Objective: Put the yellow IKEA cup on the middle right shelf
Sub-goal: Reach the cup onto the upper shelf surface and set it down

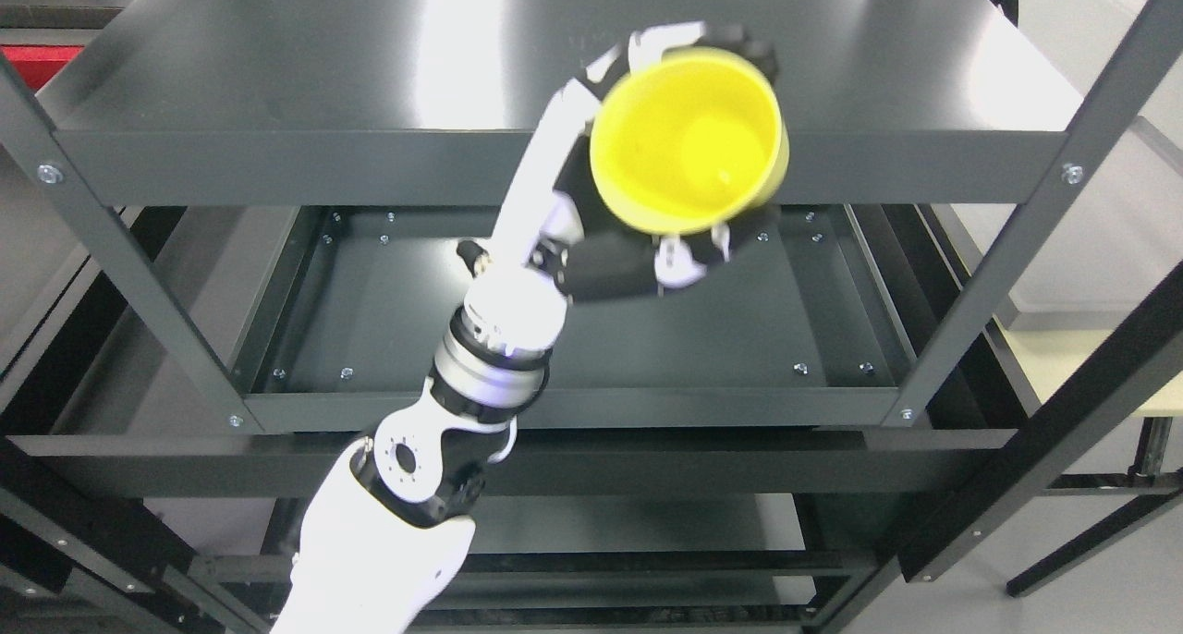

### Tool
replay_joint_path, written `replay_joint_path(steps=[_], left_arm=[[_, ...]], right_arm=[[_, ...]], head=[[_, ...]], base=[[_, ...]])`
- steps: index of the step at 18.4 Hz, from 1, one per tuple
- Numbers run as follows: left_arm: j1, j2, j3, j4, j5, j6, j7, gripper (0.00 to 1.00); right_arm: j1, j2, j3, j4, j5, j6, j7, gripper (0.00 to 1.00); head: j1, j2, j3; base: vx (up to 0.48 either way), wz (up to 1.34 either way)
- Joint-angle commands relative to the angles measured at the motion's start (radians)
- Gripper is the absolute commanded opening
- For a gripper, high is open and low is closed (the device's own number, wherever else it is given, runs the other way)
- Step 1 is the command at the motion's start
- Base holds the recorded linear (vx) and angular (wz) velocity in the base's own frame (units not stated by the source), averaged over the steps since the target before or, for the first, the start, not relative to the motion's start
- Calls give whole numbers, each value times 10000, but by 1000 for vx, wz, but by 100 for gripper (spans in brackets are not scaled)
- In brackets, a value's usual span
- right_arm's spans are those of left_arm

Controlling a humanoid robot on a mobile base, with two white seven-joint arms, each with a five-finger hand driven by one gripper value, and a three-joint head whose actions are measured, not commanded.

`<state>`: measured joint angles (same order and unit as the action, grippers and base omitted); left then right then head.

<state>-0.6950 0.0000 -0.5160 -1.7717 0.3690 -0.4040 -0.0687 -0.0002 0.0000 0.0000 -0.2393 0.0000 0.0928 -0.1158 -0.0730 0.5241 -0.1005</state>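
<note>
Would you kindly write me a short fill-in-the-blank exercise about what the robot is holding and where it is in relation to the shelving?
1. The cup in the hand is coloured ____.
2. The cup is held by the robot's ____ hand.
3. The cup's open mouth is tipped toward the ____.
4. The cup has not yet been set down on the ____ below it.

Missing words: yellow; left; camera; shelf

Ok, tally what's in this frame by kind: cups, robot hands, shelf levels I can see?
Yellow cup: 1, gripped by the left hand
Robot hands: 1
Shelf levels: 3, the top shelf, middle shelf and lower shelf
Total: 5
</note>
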Motion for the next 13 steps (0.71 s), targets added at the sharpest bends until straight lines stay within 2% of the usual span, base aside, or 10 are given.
replay_joint_path(steps=[1,5,10,13], left_arm=[[-2053,174,-409,-31,144,1256,1908,0],[-2636,174,418,137,1062,4768,4304,0],[-4366,174,1875,1468,1586,8296,5486,0],[-5335,174,2214,2252,2198,9635,6146,0]], right_arm=[[140,-175,169,0,-245,8,-8,99],[140,-175,169,0,-245,8,-8,99],[140,-175,169,0,-245,8,-8,99],[140,-175,169,0,-245,8,-8,99]], head=[[0,0,0],[0,0,0],[0,0,0],[0,0,0]], base=[[78,38],[54,67],[-1,-13],[0,0]])
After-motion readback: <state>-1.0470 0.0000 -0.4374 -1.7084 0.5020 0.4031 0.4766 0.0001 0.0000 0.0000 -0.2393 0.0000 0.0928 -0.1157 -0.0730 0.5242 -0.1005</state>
